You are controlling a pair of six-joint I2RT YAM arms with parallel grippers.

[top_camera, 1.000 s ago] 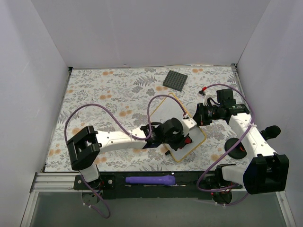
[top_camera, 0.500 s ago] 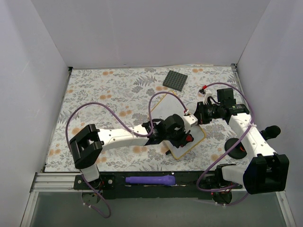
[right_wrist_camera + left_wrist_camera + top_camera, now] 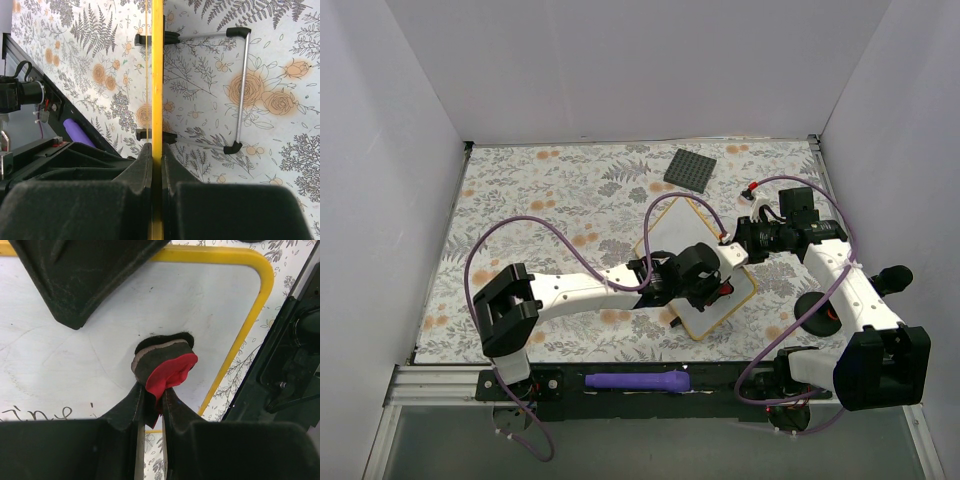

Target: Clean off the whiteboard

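Beneath left hand [image 3: 151,402] clamping red eraser [image 3: 167,371], whiteboard [image 3: 75,355], edge in right hand [image 3: 156,150]

This is a robotics lab, more exactly a small closed test cell. Plain white panels [image 3: 620,70] stand on three sides of a table covered with a printed floral cloth [image 3: 540,190]. At the near edge, a metal rail [image 3: 430,385] and a black base plate [image 3: 720,380] carry two robot arms, the left arm [image 3: 580,290] and the right arm [image 3: 850,290]. Both are white and black, with loose purple cables [image 3: 510,235] running along them. The things on the cloth are few and look like test props: the whiteboard [image 3: 670,225] and a dark grey studded plate [image 3: 690,170]. A purple cylinder [image 3: 638,380] lies on the base plate. The light is even and flat.
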